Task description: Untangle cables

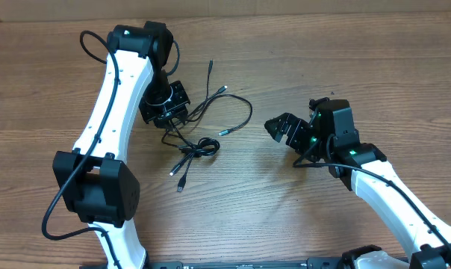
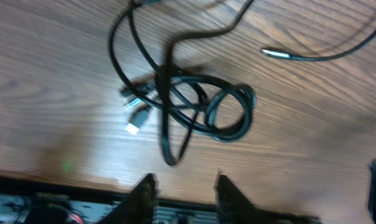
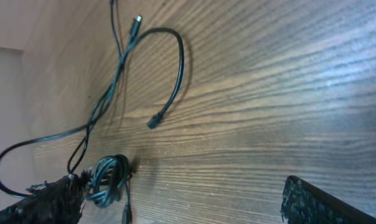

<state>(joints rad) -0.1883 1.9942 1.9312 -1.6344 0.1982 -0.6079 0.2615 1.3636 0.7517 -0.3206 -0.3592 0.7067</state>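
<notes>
The cables (image 1: 199,147) are thin black cords lying mid-table: a small knotted coil, with loose strands looping up and right to a wide arc (image 1: 244,112). Plug ends lie scattered around. My left gripper (image 1: 171,119) hovers at the coil's upper left. In the left wrist view its fingers (image 2: 185,186) are open and empty, with the coil (image 2: 206,106) and a silver plug (image 2: 133,127) just ahead. My right gripper (image 1: 280,128) is open and empty, to the right of the cables. In the right wrist view its jaws (image 3: 182,199) are spread wide, facing the coil (image 3: 107,177) and the arc (image 3: 178,62).
The wooden table (image 1: 285,202) runs under everything. The left arm's white links and black joint (image 1: 98,187) stand left of the cables. The right arm's base link (image 1: 390,194) sits at the lower right.
</notes>
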